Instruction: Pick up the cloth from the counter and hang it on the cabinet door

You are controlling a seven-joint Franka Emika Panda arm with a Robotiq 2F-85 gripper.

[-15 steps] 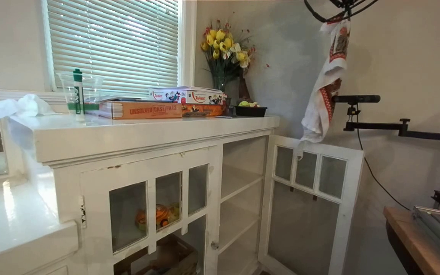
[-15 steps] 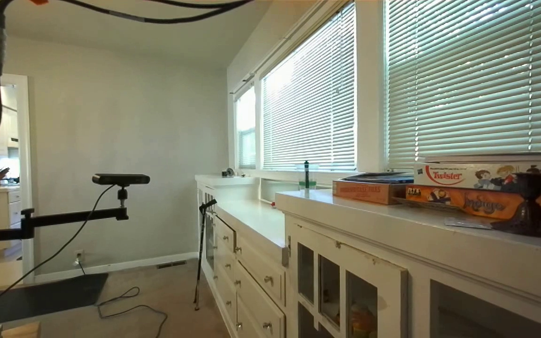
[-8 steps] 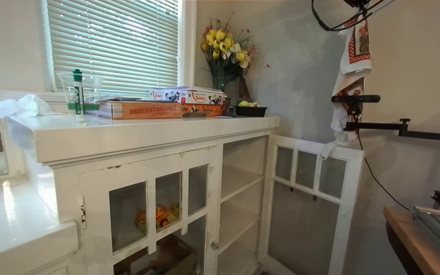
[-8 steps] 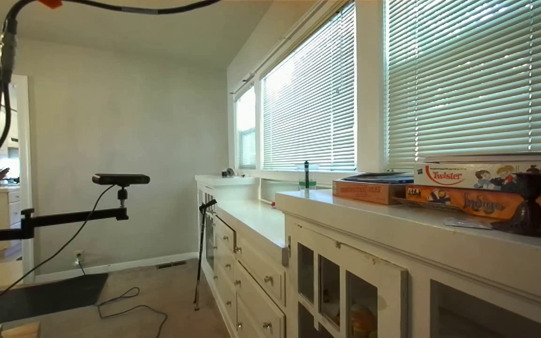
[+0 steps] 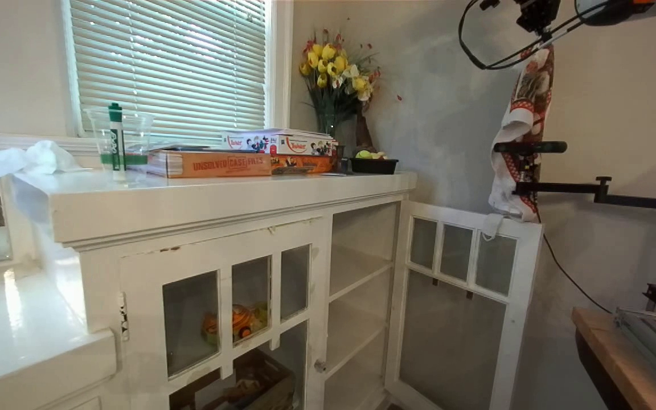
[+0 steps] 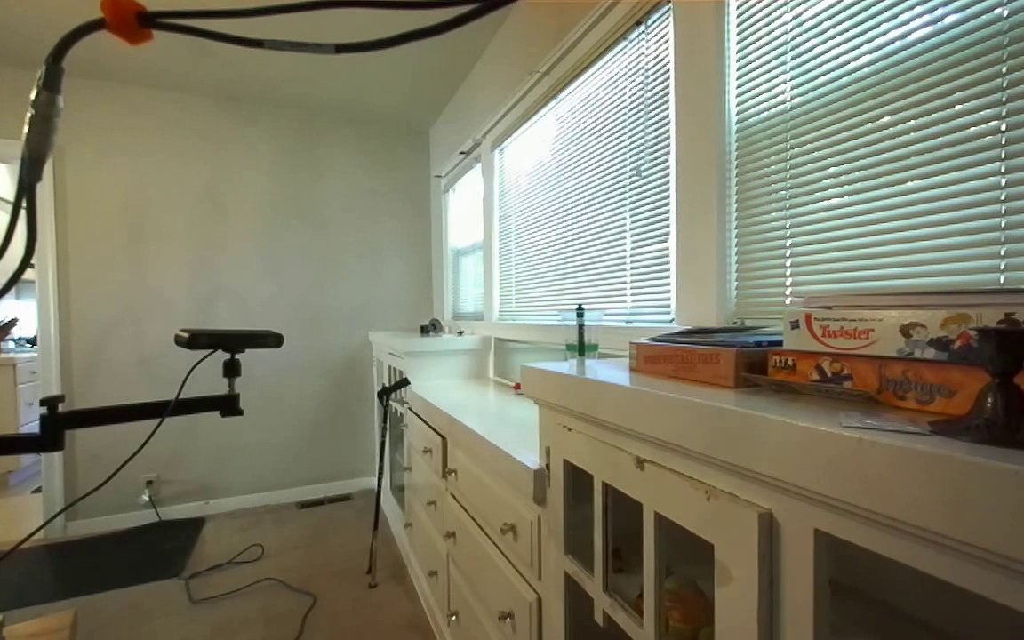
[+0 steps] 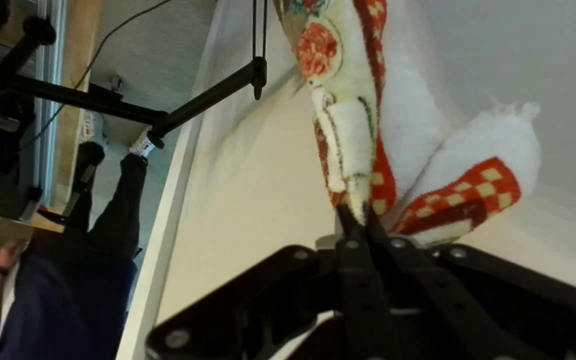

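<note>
The white cloth with red checked borders [image 5: 524,108] hangs down from my gripper [image 5: 543,39] above the open white cabinet door [image 5: 511,336]. Its lower end is at the door's top edge, and a small white tip overlaps the top rail on the near side. Whether the bulk touches the door I cannot tell. In the wrist view my gripper [image 7: 358,220] is shut on the cloth [image 7: 345,130], with folds spreading on both sides of the fingertips. Neither cloth nor gripper shows in the exterior view with the drawers, only arm cables [image 6: 299,40].
A camera on a black arm [image 5: 584,191] crosses in front of the cloth's lower part. The white counter [image 5: 237,193] bears game boxes [image 5: 220,164], a cup with a marker [image 5: 116,136], flowers [image 5: 333,68] and a black tray [image 5: 373,165]. A wooden table [image 5: 607,341] stands right. A person [image 7: 68,290] shows in the wrist view.
In an exterior view my gripper and the cloth have moved right along the door, then lower. The cloth's lower end now bunches at the door's top edge. More of the arm shows.
</note>
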